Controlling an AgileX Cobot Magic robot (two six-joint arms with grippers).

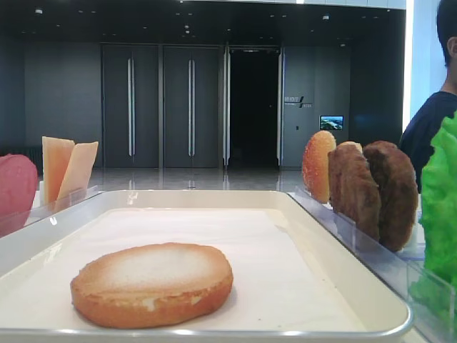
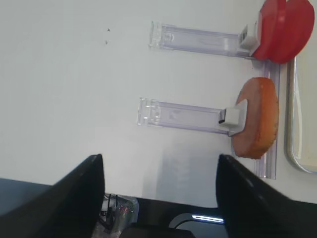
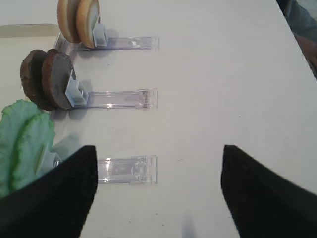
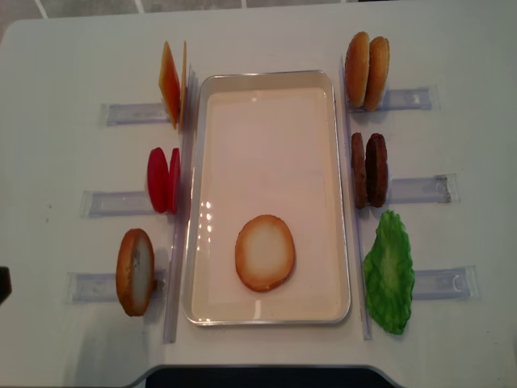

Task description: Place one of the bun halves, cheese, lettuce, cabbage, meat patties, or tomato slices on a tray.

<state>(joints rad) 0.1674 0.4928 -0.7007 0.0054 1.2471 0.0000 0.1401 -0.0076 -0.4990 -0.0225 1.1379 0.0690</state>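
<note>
A white worktop [image 4: 266, 40] carries the cream tray [image 4: 343, 194] at frame centre, with three clear plastic racks [image 4: 121, 113] down each side, left and right.

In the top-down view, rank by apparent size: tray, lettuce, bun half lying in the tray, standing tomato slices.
1. tray
2. lettuce
3. bun half
4. tomato slices, seen edge-on, so they look smallest

Tray [image 4: 266, 89] interior is open above the flat bun half [image 4: 265, 252]; upright racks [image 4: 412, 190] flank both sides
</note>
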